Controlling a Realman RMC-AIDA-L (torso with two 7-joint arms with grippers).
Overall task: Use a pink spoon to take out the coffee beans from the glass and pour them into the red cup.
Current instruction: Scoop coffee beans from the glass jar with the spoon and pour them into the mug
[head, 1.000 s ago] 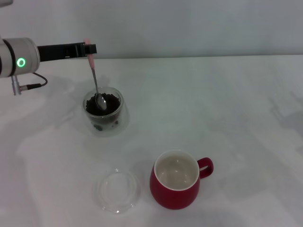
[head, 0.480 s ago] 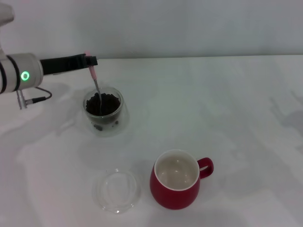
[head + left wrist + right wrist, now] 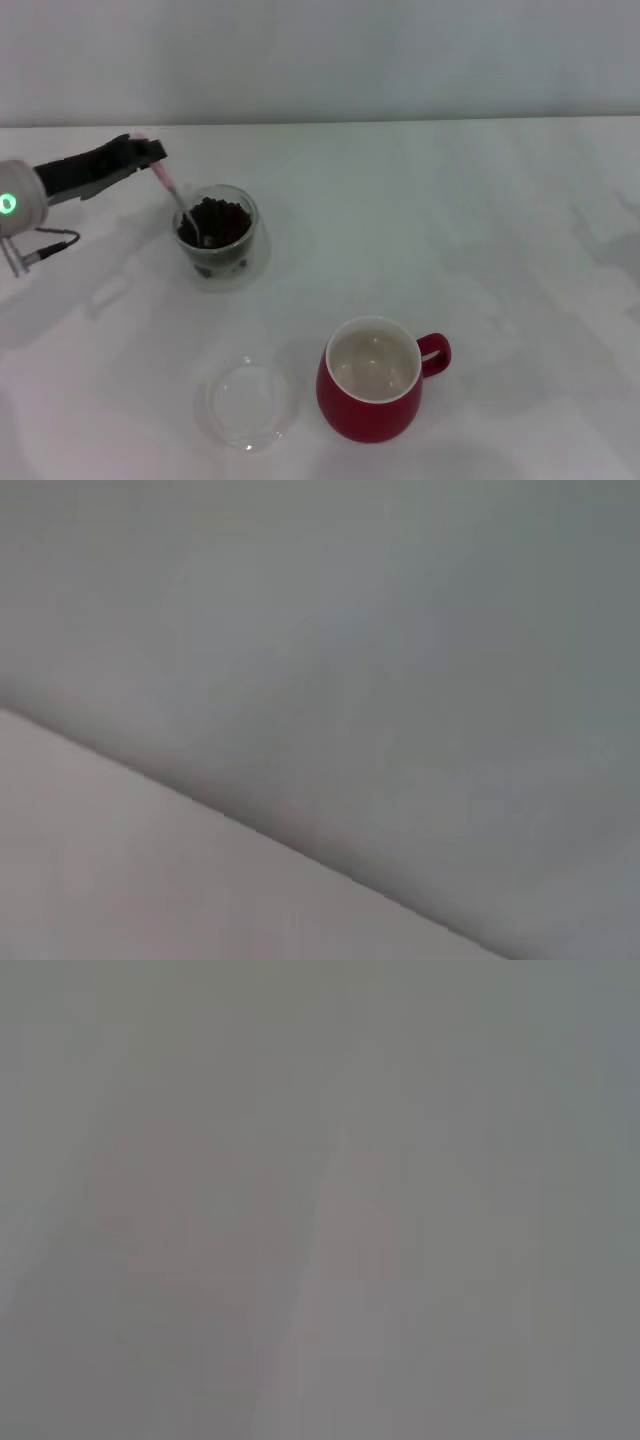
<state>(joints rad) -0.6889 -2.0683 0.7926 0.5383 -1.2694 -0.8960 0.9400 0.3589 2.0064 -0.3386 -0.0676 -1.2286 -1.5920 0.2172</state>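
Observation:
In the head view my left gripper (image 3: 148,156) reaches in from the left, shut on the pink handle of the pink spoon (image 3: 172,193). The spoon slants down and to the right, and its metal bowl is dug into the coffee beans (image 3: 215,221) that fill the glass (image 3: 218,238). Toward the front right of the glass stands the red cup (image 3: 372,381), upright, its cream inside showing no beans and its handle pointing right. The right gripper is out of view. Neither wrist view shows any task object.
A flat clear round dish (image 3: 249,403) lies just left of the red cup, near the front edge. The white table (image 3: 480,220) ends at a grey wall behind. A cable hangs from my left arm at the far left.
My left gripper swung left and lower, tilting the spoon from nearly upright to slanted. The spoon's bowl stays in the beans. Cup and dish have not moved.

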